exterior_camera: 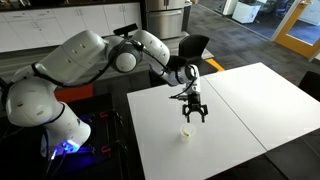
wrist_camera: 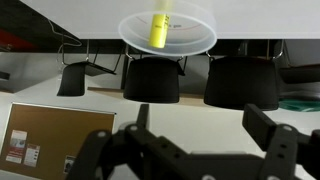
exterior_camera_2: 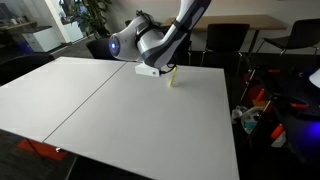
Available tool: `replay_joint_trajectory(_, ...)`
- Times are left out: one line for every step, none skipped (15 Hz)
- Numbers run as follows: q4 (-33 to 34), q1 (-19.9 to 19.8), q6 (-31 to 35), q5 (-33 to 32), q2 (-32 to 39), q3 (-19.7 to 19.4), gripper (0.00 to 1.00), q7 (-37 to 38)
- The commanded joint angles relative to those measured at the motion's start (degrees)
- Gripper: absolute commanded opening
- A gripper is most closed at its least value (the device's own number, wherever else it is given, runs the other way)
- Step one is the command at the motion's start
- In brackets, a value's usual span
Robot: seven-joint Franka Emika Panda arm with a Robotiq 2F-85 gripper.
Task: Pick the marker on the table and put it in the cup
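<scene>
Marker standing in cup, plainest in wrist view, hand released, empty

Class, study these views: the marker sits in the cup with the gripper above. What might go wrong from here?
1. The open gripper hangs close over the cup; a sideways move may clip and tip it.
2. The marker stands in the clear cup, so a knock may spill it onto the table.

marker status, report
Open claw, empty, hovering apart from the cup. Yellow-green marker inside the cup, leaning on its rim. Nothing seen in the way.
</scene>
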Motion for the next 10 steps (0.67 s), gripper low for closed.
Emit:
replay_joint_trajectory(-8.6, 0.0, -1.0, 2.1, -10.0, 0.4, 1.0, 3.0)
replay_joint_trajectory(-10.8, -0.2, -1.0, 2.9, -12.7, 0.8, 1.0, 3.8)
replay_joint_trajectory(-12.6, -0.4, -0.7, 3.9, -15.0, 1.2, 1.0, 4.2)
replay_joint_trajectory(-15.1, -0.7, 0.3, 5.1, -18.0, 1.6, 1.0, 4.7)
replay_joint_trajectory(-17.0, -0.9, 0.7, 6.2, -20.3, 2.0, 1.0, 4.7)
replay_joint_trajectory(-19.0, -0.8, 1.2, 7.0, -22.7, 2.1, 1.0, 5.6)
replay_joint_trajectory(-21.0, -0.9, 1.7, 7.8, -25.1, 2.3, 1.0, 6.3)
replay_joint_trajectory(-22.6, -0.9, 2.0, 8.5, -27.2, 2.5, 1.0, 7.4)
replay_joint_trajectory(-24.4, -1.0, 2.6, 8.9, -29.2, 2.6, 1.0, 8.4)
replay_joint_trajectory(-26.0, -1.0, 3.4, 9.2, -31.1, 2.8, 1.0, 9.4)
